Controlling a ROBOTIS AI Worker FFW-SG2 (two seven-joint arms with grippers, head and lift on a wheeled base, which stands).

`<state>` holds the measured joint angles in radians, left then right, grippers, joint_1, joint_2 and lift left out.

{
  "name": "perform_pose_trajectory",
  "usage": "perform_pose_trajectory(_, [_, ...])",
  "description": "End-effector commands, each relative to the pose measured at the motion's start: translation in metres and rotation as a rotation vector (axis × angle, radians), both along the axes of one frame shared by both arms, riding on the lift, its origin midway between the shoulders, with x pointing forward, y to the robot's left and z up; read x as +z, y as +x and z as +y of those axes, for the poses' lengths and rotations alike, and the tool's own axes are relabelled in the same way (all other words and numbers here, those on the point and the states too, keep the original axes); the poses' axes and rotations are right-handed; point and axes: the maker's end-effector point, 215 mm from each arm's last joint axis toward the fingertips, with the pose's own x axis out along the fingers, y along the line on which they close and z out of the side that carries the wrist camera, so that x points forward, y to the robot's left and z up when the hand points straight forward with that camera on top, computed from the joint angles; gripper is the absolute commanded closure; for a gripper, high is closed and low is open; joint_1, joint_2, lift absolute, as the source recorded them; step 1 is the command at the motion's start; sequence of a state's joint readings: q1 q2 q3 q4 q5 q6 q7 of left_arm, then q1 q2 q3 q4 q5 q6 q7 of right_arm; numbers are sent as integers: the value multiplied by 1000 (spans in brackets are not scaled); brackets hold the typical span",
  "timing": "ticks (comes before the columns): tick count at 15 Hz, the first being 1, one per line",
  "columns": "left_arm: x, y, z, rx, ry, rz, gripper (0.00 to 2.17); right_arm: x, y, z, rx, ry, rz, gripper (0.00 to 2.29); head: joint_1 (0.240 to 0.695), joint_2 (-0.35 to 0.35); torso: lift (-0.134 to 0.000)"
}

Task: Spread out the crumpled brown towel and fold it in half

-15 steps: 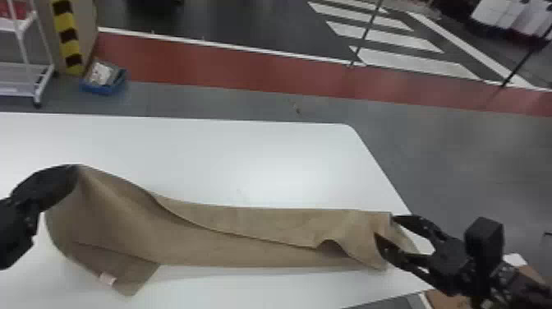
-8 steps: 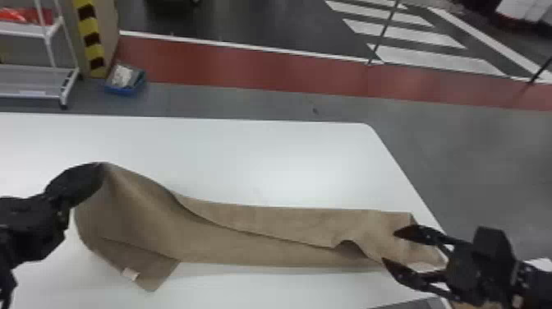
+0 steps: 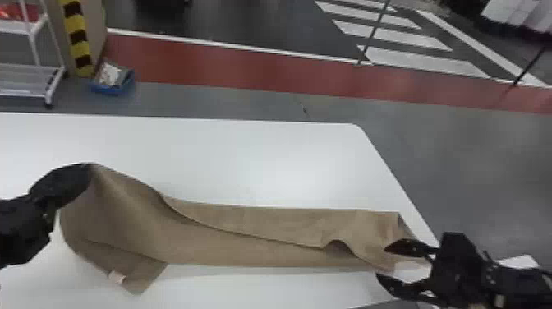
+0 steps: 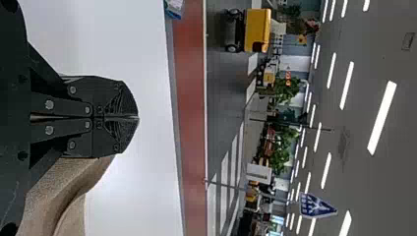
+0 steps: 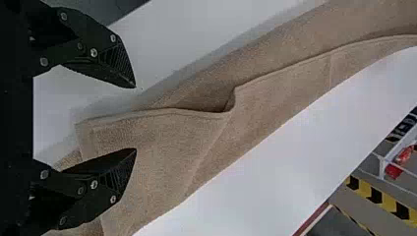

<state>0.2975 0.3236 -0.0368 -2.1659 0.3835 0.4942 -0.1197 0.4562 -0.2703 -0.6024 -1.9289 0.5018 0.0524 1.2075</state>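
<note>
Head view: the left gripper [image 3: 85, 169] pinches the brown towel [image 3: 246, 242] at one end, where the cloth rises to a peak off the white table [image 3: 267, 164]. Seen in the left wrist view, the fingers of the left gripper [image 4: 137, 118] are pressed together, with cloth draping beside and under them.

At the towel's other end, the right gripper [image 3: 382, 263] stands with fingers spread. In the right wrist view, one finger of the right gripper [image 5: 135, 118] is over the cloth and its mate over the table beside it; whether either touches cannot be told.

Between the two grippers, the towel lies in a long, narrow strip, one layer lapped over another. The edge of the upper layer runs lengthwise and buckles into a small hump near the right gripper. Close to the raised end, a corner bearing a pale tag [image 3: 117, 277] sticks out toward the robot.

Past the table, a white rack [image 3: 35, 53] stands on the gray floor beside a pillar striped yellow and black [image 3: 78, 41], a blue box [image 3: 113, 87] near its base. Beyond runs a red strip [image 3: 246, 68] of floor, with white crossing stripes [image 3: 419, 61] farther off.
</note>
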Motion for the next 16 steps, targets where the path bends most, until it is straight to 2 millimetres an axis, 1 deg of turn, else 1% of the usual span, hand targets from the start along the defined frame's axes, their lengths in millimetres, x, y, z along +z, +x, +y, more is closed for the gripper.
perform_pose_trajectory(1, [-1, 0, 0, 0, 1, 4, 2064, -10, 0, -10, -17, 3, 25, 508, 695, -333, -120])
perform_pose_trajectory(2, [-2, 0, 0, 1, 1, 5, 2064, -15, -2, -17, -37, 6, 45, 586, 695, -337, -120])
perform_pose_trajectory(3, [-2, 0, 0, 1, 1, 5, 2064, -15, 0, -21, -46, 8, 50, 589, 695, -342, -120])
perform_pose_trajectory(7, [-1, 0, 1, 1, 0, 2, 2064, -16, 7, -21, -54, 16, 50, 593, 695, -350, -120])
perform_pose_trajectory(8, [-2, -1, 0, -1, 0, 4, 2064, -19, 7, -23, -62, 20, 56, 664, 695, -350, -120])
perform_pose_trajectory(9, [-3, -1, 0, 0, 1, 5, 2064, -24, 7, -27, -77, 22, 72, 670, 695, -350, -120])
perform_pose_trajectory(12, [-3, -1, 1, 3, 6, 4, 2064, -29, 7, -29, -77, 22, 83, 674, 695, -350, -120])
perform_pose_trajectory(16, [-1, 0, 1, 2, 6, 1, 2064, -25, 9, -32, -86, 23, 72, 761, 695, -350, -120])
